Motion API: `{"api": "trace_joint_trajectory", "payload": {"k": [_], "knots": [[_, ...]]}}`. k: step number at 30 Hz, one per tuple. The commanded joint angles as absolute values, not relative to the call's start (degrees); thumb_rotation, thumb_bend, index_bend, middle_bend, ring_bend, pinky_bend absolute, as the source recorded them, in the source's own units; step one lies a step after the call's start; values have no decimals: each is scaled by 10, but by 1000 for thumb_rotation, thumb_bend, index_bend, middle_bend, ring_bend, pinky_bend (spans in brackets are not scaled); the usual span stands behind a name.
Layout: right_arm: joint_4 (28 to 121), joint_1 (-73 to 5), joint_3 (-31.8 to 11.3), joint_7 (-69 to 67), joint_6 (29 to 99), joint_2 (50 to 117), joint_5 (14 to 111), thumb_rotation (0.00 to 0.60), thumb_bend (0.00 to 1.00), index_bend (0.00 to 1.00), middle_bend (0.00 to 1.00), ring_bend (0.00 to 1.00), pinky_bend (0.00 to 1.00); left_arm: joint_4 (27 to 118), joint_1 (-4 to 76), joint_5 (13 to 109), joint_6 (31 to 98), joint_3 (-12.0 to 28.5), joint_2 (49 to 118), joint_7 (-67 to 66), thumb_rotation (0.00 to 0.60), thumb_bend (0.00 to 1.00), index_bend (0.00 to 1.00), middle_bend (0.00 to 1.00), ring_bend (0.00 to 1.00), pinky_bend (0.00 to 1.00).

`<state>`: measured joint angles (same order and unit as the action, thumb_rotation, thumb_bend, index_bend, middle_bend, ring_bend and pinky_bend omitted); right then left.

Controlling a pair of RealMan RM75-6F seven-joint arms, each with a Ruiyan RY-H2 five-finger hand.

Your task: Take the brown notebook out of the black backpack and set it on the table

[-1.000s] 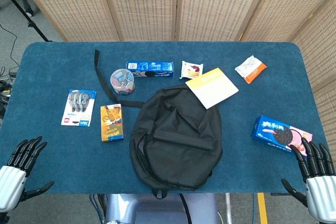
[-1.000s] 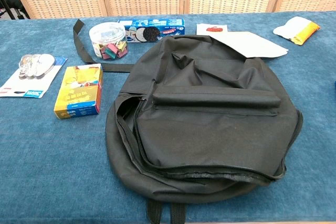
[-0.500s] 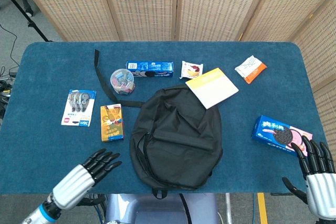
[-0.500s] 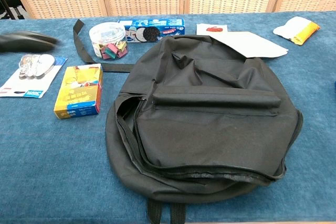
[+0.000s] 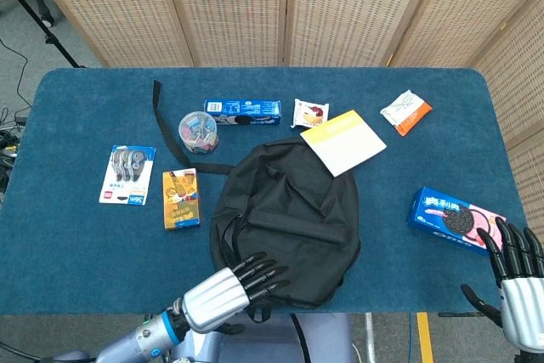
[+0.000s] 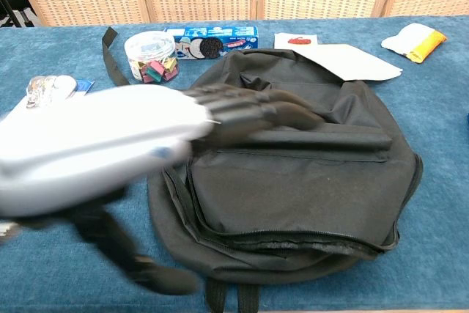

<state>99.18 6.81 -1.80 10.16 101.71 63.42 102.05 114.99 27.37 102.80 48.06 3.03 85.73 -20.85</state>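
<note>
The black backpack point(image 5: 285, 218) lies flat mid-table with its zipper partly open along the near left side point(image 6: 220, 236). No brown notebook shows in either view. My left hand point(image 5: 234, 288) reaches in from the near edge, its fingers point(image 6: 249, 111) stretched out over the backpack's front and holding nothing. In the chest view it is blurred and fills the left half. My right hand point(image 5: 518, 282) hangs at the table's near right corner, fingers spread and empty, beside a blue and pink cookie pack point(image 5: 450, 217).
A white pad with a yellow strip point(image 5: 342, 142) lies at the backpack's far right edge. A yellow box point(image 5: 181, 198), tape pack point(image 5: 127, 174), clip tub point(image 5: 198, 130) and blue cookie box point(image 5: 242, 110) stand left and behind. Two snack packets point(image 5: 405, 112) lie far right.
My left hand has swept from the near left corner rightward onto the backpack's near edge. My right hand has barely moved at the near right corner.
</note>
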Motion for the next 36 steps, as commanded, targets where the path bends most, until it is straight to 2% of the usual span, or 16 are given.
{"api": "trace_joint_trajectory", "payload": {"k": [1,8,20,25,28,32,36], "knots": [[992,68,-19,98,1018,633,1018,600,0,103,0,0,0,1126,308,957,431,62,921,-272,600,0,0,0,0,0],[991,67,-21,88,1017,629,1010,600,0,103,0,0,0,1093,333,888,425,75,979,-338,600,0,0,0,0,0],[992,66,-21,83,1017,627,1009,600,0,103,0,0,0,1059,372,836,446,80,1018,-373,600,1,0,0,0,0],[992,66,-20,84,1016,626,1009,600,0,103,0,0,0,1043,385,831,456,80,1031,-366,600,51,2,0,0,20],[992,65,-19,85,1015,627,1009,600,0,103,0,0,0,1029,394,834,467,79,1040,-366,600,76,40,0,0,101],[992,65,-19,85,1014,627,1008,600,0,103,0,0,0,1016,402,833,476,74,1047,-366,600,110,153,7,0,201],[992,65,-19,85,1014,626,1008,600,0,103,0,0,0,1007,405,835,489,70,1054,-363,600,173,319,116,58,267]]}}
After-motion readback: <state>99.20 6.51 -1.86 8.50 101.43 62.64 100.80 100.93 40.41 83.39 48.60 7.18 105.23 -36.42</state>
